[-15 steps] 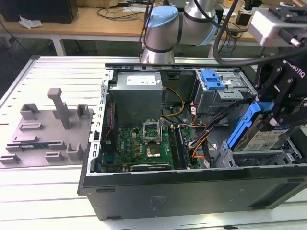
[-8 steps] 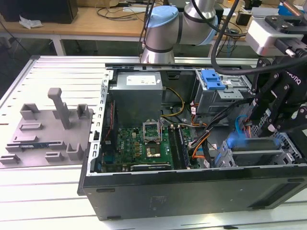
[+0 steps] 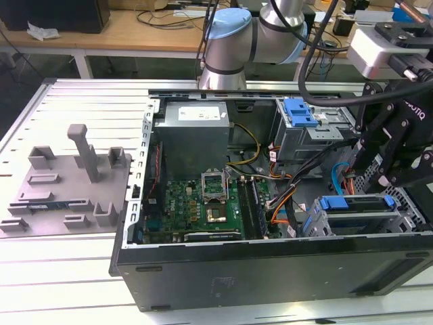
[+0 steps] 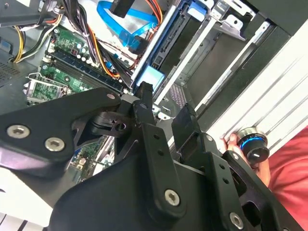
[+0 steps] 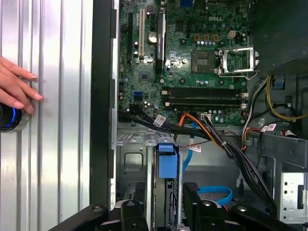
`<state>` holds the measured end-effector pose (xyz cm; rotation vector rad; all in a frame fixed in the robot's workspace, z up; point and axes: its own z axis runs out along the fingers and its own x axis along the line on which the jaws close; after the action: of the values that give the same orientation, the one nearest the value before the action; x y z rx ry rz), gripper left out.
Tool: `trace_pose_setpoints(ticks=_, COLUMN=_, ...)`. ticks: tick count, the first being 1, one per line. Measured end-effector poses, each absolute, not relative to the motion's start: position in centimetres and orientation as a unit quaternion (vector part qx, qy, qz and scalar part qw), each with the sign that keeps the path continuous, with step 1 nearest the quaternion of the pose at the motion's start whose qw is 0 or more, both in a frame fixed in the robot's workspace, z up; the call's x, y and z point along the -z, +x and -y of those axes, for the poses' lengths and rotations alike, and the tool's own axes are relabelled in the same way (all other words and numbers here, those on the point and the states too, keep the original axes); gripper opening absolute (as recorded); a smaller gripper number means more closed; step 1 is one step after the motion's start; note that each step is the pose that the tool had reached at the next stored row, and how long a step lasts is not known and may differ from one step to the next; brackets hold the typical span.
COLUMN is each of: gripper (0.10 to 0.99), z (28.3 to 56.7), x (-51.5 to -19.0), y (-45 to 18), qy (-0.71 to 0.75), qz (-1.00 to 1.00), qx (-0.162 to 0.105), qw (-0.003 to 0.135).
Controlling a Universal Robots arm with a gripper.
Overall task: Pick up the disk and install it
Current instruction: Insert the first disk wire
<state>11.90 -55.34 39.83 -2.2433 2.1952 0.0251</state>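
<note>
The black two-fingered gripper [image 5: 161,195] is hovering over the open black computer case [image 3: 270,267], its fingers [image 4: 144,103] standing apart and gripping nothing. The flat silver disk [image 3: 353,206], framed in bright blue plastic, is sitting in the case's metal drive cage, just beneath the fingertips. Outside the case, a person's hand [image 5: 17,89] is touching a round blue-ringed knob [image 5: 9,118].

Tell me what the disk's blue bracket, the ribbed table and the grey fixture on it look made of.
The disk's blue bracket: plastic, by its bright uniform colour and soft sheen. The ribbed table: likely aluminium, pale silver with long straight grooves and dull reflections. The grey fixture: probably plastic, matte and evenly grey with blocky shapes; painted metal is possible.
</note>
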Motion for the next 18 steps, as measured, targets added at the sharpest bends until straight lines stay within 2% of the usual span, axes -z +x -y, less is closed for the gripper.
trace_pose_setpoints(ticks=9, gripper=0.439, z=55.3, x=-39.8, y=12.0, qy=-0.715, qz=-0.699, qx=-0.008, qw=0.001)
trace_pose_setpoints(ticks=14, gripper=0.439, z=51.3, x=-39.8, y=12.0, qy=-0.714, qz=-0.699, qx=0.025, qw=-0.033)
trace_pose_setpoints(ticks=18, gripper=0.439, z=50.0, x=-39.8, y=12.0, qy=-0.711, qz=-0.696, qx=0.059, qw=-0.076)
